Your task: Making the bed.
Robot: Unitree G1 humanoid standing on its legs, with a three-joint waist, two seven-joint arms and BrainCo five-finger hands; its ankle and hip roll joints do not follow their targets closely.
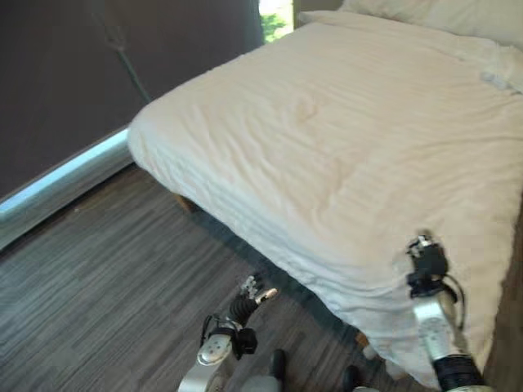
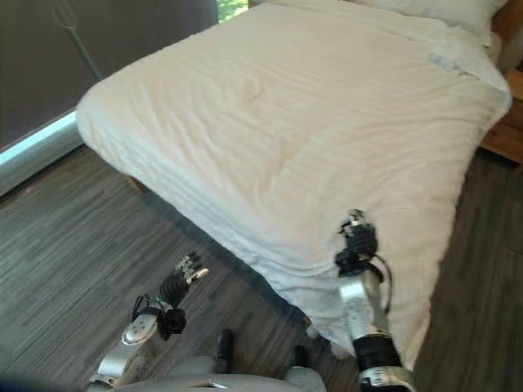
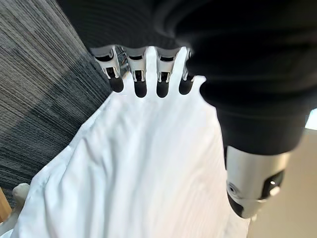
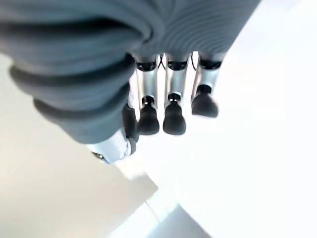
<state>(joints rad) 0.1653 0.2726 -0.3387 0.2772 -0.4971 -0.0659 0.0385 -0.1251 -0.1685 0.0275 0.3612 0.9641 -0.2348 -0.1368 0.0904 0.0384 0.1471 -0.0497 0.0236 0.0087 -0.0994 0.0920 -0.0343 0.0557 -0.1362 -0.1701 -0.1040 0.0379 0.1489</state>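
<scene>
Duvet [image 1: 343,147] covers the whole bed, its long axis running from the near corner by the robot away to the pillows [image 1: 441,16] at the far end, and it looks nearly flat, with only light creases across the middle and a slight sag over the near edge. Right hand [image 2: 356,242] is the nearer one: it sits over the near corner of the duvet, just at the cloth, fingers [image 4: 173,119] curled nearly closed and holding nothing that I can see. Left hand [image 2: 181,278] hangs low over the floor [image 1: 98,294], just off the bed's side, fingers relaxed and empty, the drape in front of it. Judging from this, any last smoothing runs away from the right hand, up the bed toward the pillows.
</scene>
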